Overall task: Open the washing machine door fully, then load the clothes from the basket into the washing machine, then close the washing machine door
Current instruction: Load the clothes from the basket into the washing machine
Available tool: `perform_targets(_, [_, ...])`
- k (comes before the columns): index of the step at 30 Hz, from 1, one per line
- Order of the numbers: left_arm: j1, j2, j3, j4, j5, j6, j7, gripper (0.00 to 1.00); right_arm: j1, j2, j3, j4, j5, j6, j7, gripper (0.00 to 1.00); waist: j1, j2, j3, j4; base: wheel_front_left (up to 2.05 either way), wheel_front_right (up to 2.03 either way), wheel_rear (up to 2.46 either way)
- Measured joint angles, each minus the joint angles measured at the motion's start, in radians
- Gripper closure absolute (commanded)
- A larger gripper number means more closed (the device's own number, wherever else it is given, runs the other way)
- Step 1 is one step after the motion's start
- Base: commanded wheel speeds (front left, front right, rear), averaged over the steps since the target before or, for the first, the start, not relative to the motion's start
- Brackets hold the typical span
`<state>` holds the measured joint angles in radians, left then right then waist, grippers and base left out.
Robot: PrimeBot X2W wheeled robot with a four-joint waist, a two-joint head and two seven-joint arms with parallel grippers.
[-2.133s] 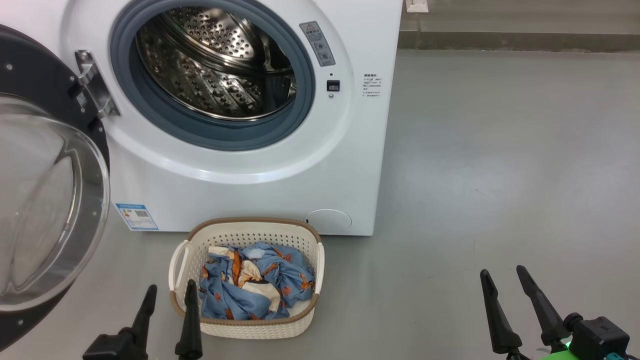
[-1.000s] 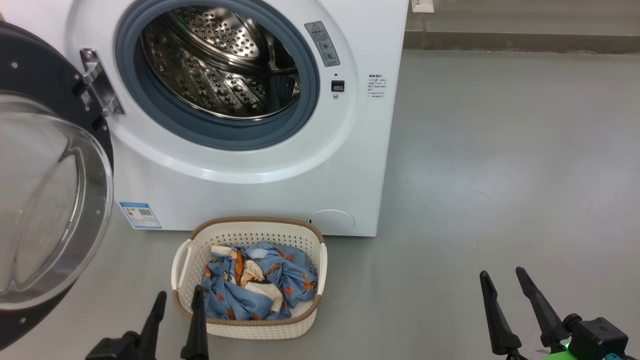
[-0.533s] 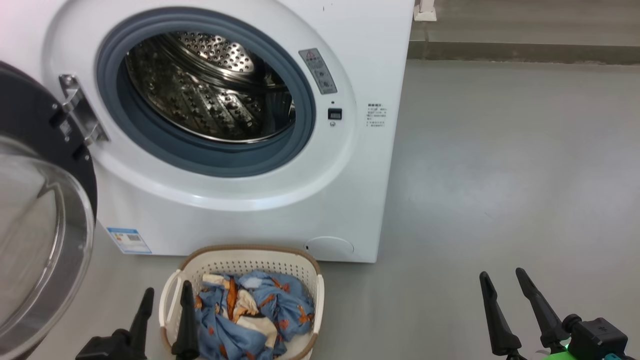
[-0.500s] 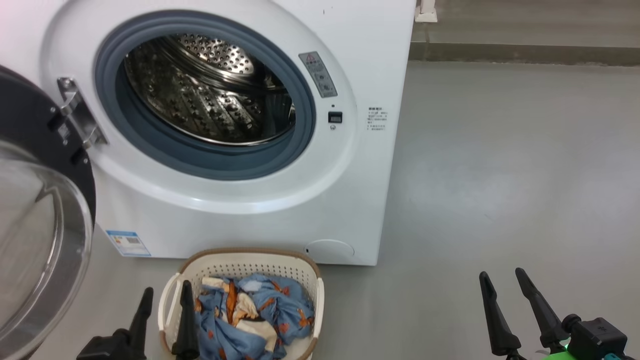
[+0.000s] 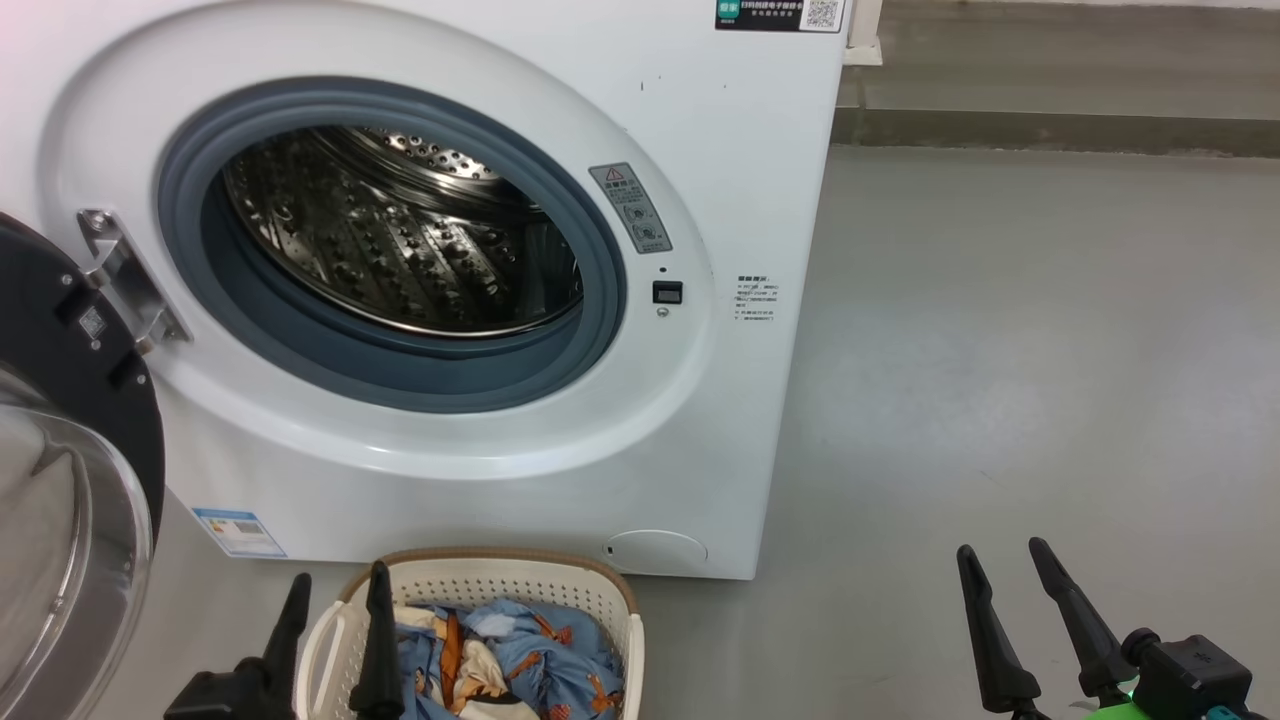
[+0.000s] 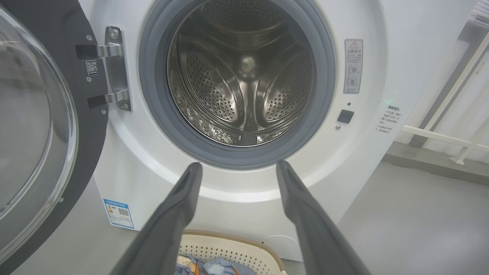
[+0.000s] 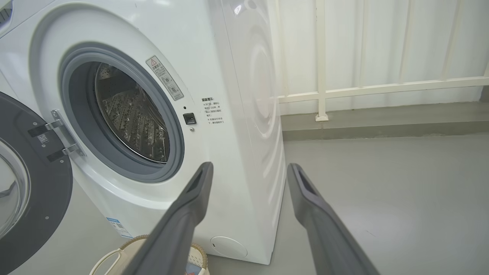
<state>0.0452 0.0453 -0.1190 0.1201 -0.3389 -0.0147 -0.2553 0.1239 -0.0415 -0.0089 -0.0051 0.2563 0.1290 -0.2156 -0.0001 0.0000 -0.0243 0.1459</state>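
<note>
The white washing machine (image 5: 720,420) (image 6: 366,160) (image 7: 244,76) faces me, its steel drum bare inside. Its round black door (image 5: 60,480) (image 6: 88,152) (image 7: 46,206) hangs swung out to the left on its hinge. On the floor in front sits the cream basket (image 5: 600,600) (image 6: 229,246) (image 7: 110,259), holding the light-blue printed clothes (image 5: 530,665) (image 6: 217,266). My left gripper (image 5: 338,592) (image 6: 237,166) is open and holds nothing, over the basket's left end. Off to the lower right, above bare floor, my right gripper (image 5: 1003,550) (image 7: 249,167) is open too, nothing between its fingers.
Grey floor (image 5: 1020,350) stretches wide to the right of the machine. A white railing (image 7: 344,91) on a low kerb runs behind it. The swung-out door takes up the room at the left.
I have driven closer, so machine and basket sit lower in the head view and the basket is cut by the bottom edge. Both grippers stay open.
</note>
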Motion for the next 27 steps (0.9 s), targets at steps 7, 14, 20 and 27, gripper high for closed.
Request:
perform_targets(7, [0.0, 0.0, -0.015, 0.011, 0.0, -0.007, 0.0, 0.0, 0.0, 0.0, 0.001, 0.001, 0.0, 0.0, 0.0, 0.0, 0.0, 0.0, 0.002, -0.002, 0.0, 0.0, 0.0])
perform_targets(14, [0.0, 0.0, -0.025, 0.021, 0.0, -0.009, 0.0, 0.0, 0.0, 0.0, 0.002, 0.002, 0.0, 0.0, 0.0, 0.0, 0.0, 0.0, 0.003, -0.005, 0.0, 0.0, 0.0])
perform_targets(20, [0.0, 0.0, -0.03, 0.027, 0.0, -0.009, 0.0, 0.0, 0.0, 0.0, 0.002, 0.001, 0.0, 0.0, 0.002, 0.0, 0.0, 0.0, 0.004, -0.004, 0.0, 0.0, 0.0])
perform_targets(27, [0.0, 0.0, -0.034, 0.03, -0.001, -0.009, 0.0, 0.0, 0.0, 0.0, 0.002, 0.0, 0.0, 0.0, 0.003, 0.0, 0.0, 0.0, 0.005, -0.002, 0.0, 0.0, 0.0])
